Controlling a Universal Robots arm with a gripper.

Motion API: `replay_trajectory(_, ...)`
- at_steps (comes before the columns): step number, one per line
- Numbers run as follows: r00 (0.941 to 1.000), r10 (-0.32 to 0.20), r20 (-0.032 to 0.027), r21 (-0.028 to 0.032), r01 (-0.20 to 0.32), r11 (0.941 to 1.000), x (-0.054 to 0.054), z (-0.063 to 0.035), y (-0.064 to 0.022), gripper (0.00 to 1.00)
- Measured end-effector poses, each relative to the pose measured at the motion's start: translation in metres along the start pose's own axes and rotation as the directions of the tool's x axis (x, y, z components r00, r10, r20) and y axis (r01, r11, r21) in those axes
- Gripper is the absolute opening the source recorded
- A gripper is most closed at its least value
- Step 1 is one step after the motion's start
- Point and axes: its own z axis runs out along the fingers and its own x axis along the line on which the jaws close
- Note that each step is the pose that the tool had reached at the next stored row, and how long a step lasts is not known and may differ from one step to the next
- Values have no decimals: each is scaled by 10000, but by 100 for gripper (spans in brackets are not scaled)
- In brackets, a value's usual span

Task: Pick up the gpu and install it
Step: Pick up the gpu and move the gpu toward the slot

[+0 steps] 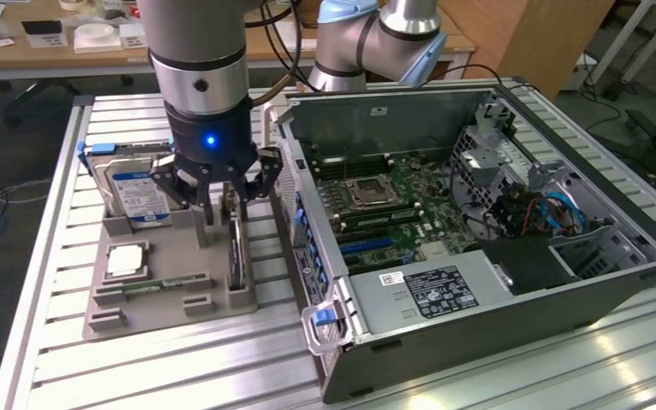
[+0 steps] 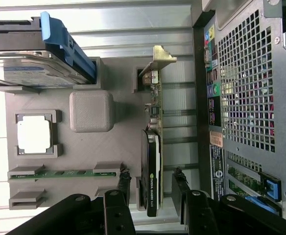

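The gpu (image 1: 237, 254) stands on its long edge in a slot of the grey holder (image 1: 134, 301), beside the open computer case (image 1: 477, 222). In the wrist view the gpu (image 2: 151, 156) shows its black face and its silver bracket at the far end. My gripper (image 1: 223, 224) hangs straight over the card. Its black fingers (image 2: 125, 188) straddle the card's near end, with a small gap on each side, so the gripper (image 2: 152, 196) is open and holds nothing.
The holder (image 2: 123, 98) also carries a hard drive (image 1: 134, 192) with a blue label, a square processor (image 1: 126, 259) and a green memory stick (image 1: 157, 284). The case's rear panel (image 2: 246, 88) stands close beside the card. A second arm (image 1: 374, 43) stands behind the case.
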Motion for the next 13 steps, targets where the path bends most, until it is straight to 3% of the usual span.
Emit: replay_trajectory(13,10000,-1,0,0,1,10000,0,29,-1,47)
